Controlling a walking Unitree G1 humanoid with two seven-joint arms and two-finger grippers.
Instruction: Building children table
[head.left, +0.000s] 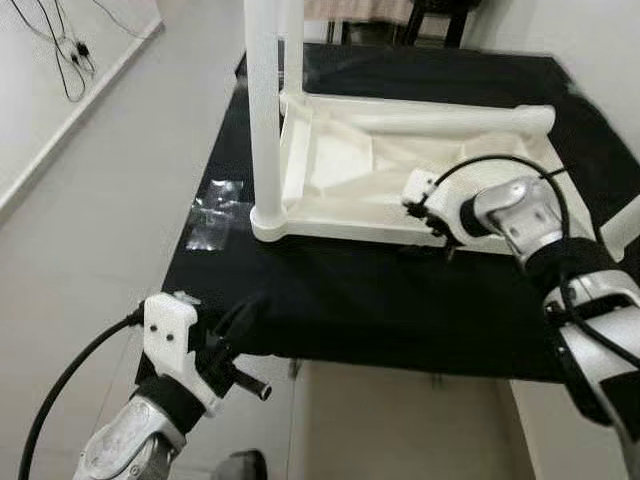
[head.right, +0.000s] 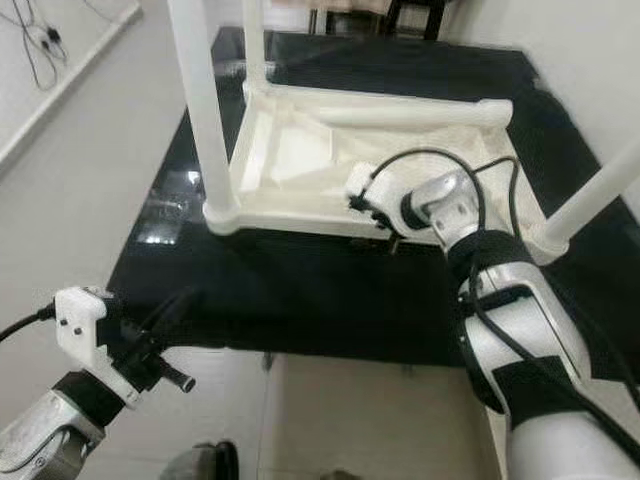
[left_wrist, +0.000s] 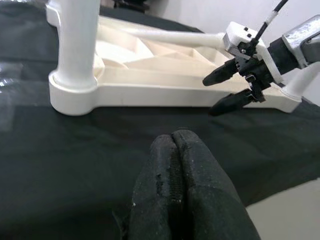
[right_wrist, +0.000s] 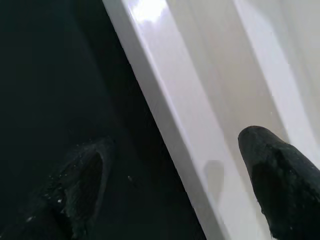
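Black cloth (head.left: 350, 300) under white table (head.left: 340, 170); R gripper (left_wrist: 227, 88) spread astride rim, L gripper (left_wrist: 175, 145) clenched

I can't read any text, labels, brands or numbers anywhere; nothing legible on what I see.

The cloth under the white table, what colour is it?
Plain black cloth under the table, clearest in the left eye view.

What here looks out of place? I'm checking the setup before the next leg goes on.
The table lies upside down on the black cloth, as assembly needs. One loose leg lies across its underside. Clear tape is stuck flat by the cloth's left edge. The right gripper straddles the table's near rim.
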